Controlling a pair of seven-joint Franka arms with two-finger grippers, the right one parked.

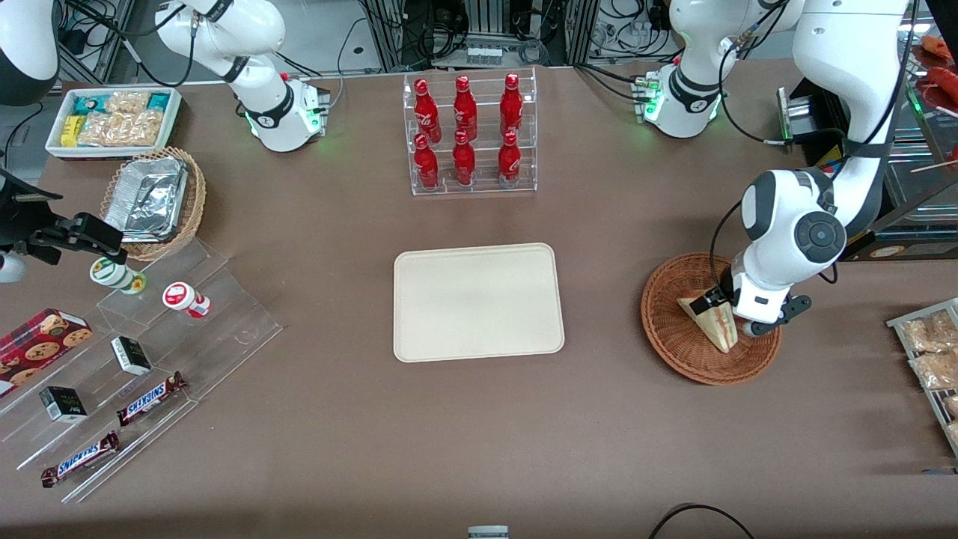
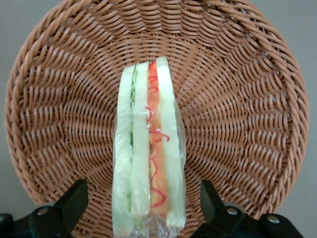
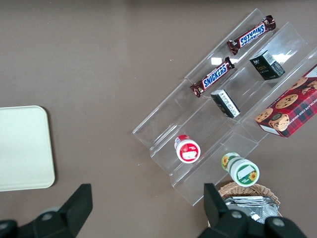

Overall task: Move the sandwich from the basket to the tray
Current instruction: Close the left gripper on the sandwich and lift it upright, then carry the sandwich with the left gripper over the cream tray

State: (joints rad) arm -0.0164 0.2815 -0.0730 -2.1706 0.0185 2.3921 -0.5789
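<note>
A matte brown tabletop (image 1: 479,449) fills the scene; along its far edge run cables and metal framing. On it, toward the far edge, stands a clear acrylic rack holding 6 red bottles (image 1: 468,135); nearer the front camera than that rack lies the flat cream-beige rectangular tray with rounded corners (image 1: 479,303), nothing on it. Toward the parked arm's end sit a white rectangular bin of snack packets (image 1: 176,112), a light tan wicker basket of foil containers (image 1: 196,202) and a clear stepped acrylic shelf (image 1: 232,314) carrying 2 Snickers bars (image 1: 150,398), small dark boxes and 2 little tubs.

Toward the working arm's end rests the round, shallow, reddish-brown woven wicker basket (image 1: 673,337) (image 2: 237,99), well apart from the tray; in it lies the small triangular sandwich of pale white bread with red, orange and green filling (image 1: 717,329) (image 2: 148,148), wrapped in clear film, its cut edge facing up. The left arm's black two-finger gripper (image 1: 720,305) (image 2: 143,193) hangs low over the basket at the sandwich's broad end; its fingers (image 2: 74,198) are spread wide, 1 on each side of the wedge, with a gap between each finger and the bread; it has hold of nothing.
</note>
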